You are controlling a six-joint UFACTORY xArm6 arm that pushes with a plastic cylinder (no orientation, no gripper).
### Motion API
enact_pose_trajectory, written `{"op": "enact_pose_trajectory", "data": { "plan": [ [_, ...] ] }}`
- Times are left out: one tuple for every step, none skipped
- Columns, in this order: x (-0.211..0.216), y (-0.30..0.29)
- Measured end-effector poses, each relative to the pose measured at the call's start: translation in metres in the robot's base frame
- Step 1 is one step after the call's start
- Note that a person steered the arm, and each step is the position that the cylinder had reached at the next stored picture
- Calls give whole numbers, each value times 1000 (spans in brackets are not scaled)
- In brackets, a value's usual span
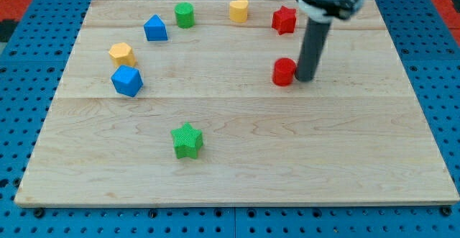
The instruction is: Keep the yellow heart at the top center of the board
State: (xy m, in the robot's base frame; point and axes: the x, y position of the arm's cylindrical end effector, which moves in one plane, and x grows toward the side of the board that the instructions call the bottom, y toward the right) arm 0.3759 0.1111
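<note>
The yellow heart point(238, 10) sits near the top edge of the wooden board point(237, 159), about at its centre. My tip point(307, 78) is down on the board to the lower right of the heart. It stands right beside a red round block point(284, 72), on that block's right side and touching or almost touching it. The rod rises from the tip to the arm's dark head at the view's top.
A red star point(284, 20) lies right of the heart. A green cylinder point(185, 14) and a blue triangular block point(155, 29) lie to its left. A yellow hexagon point(122, 53) and a blue cube point(127, 80) sit at the left. A green star point(187, 140) lies lower centre.
</note>
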Motion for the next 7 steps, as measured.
{"op": "enact_pose_trajectory", "data": {
  "plan": [
    [34, 39],
    [41, -21],
    [-12, -46],
    [-33, -42],
    [-17, -94],
    [-75, -80],
    [-89, -47]
  ]
}}
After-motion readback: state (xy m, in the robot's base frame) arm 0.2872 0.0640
